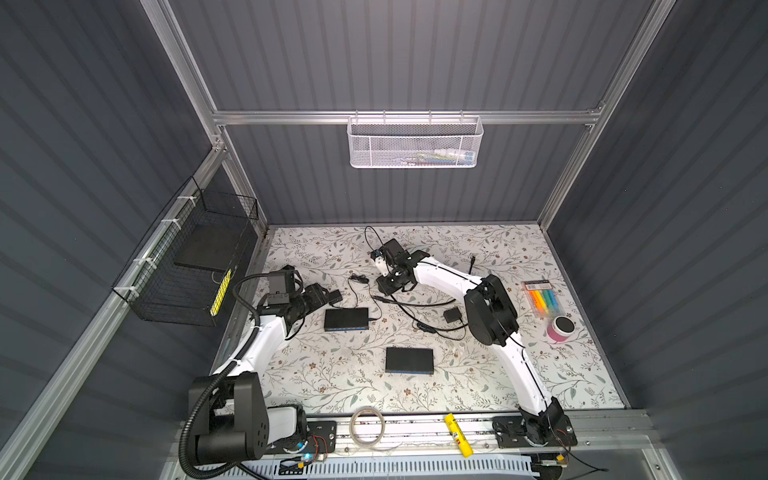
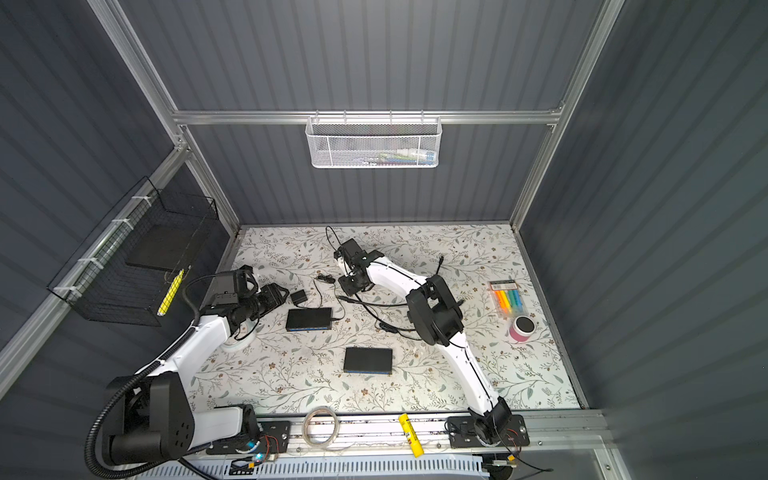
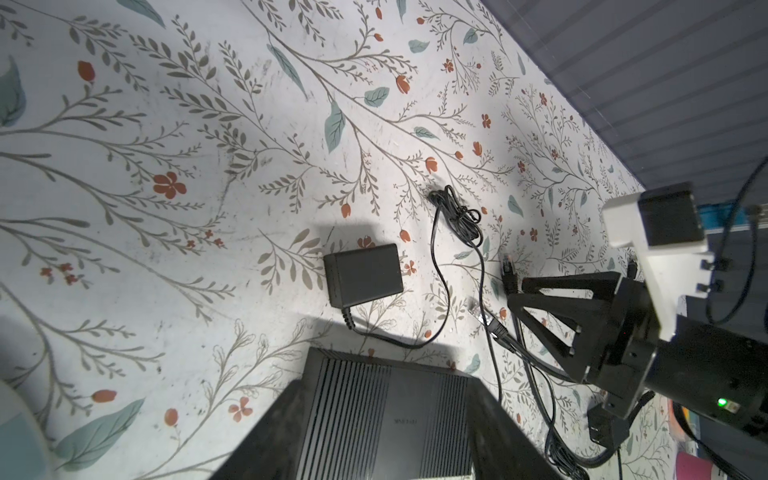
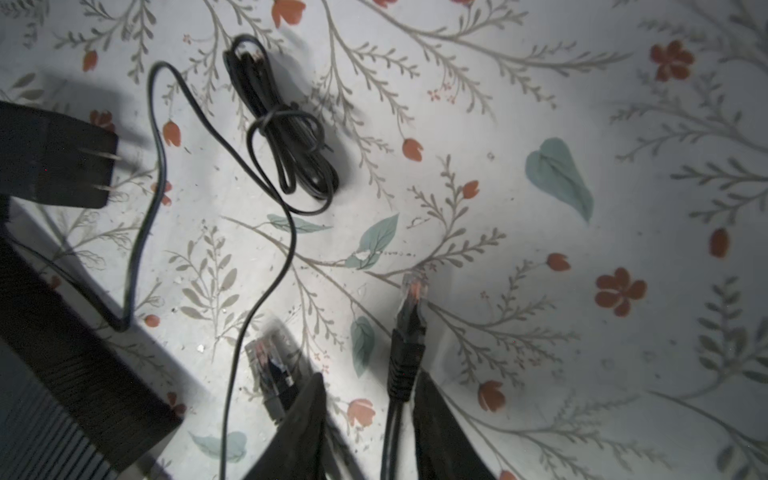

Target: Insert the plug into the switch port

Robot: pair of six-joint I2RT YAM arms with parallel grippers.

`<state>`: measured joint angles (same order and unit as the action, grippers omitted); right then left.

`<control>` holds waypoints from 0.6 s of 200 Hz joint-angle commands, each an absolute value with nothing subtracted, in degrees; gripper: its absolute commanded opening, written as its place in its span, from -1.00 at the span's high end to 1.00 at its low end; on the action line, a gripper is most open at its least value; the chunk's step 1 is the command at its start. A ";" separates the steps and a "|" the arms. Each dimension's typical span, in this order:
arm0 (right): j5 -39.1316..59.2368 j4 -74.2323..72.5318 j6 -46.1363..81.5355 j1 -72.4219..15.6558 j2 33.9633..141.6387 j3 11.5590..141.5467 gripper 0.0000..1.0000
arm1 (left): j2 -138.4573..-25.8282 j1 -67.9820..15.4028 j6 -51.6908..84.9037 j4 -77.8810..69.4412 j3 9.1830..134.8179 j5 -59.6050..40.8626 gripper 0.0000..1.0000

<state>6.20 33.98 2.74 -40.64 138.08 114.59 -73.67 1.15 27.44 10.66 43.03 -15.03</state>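
Observation:
A black network cable ends in a clear-tipped plug (image 4: 409, 316), which lies on the floral table between the fingers of my right gripper (image 4: 370, 380). The jaws stand apart; the cable runs close to one finger (image 4: 440, 424), with a gap to the other. A second plug (image 4: 270, 365) lies just outside them. In a top view the right gripper (image 1: 388, 286) hangs low behind the black switch (image 1: 347, 319). My left gripper (image 3: 386, 382) is open and hovers at the switch's (image 3: 386, 419) left end, fingers well above the table. The ports are hidden in the wrist views.
A second black switch (image 1: 409, 359) lies nearer the front. A power adapter (image 3: 363, 274) with a tied cable bundle (image 3: 457, 216) sits behind the first switch, another adapter (image 1: 452, 314) by the right arm. A marker pack (image 1: 542, 299) and pink cylinder (image 1: 561, 328) stand at right.

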 commanded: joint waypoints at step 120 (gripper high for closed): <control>7.89 30.53 -5.92 -40.87 125.80 95.70 0.23 | -75.72 0.79 27.33 8.29 43.87 -17.31 -0.24</control>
<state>6.68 30.22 -3.09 -40.40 124.79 96.07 -75.31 1.15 27.62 8.69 43.03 -16.14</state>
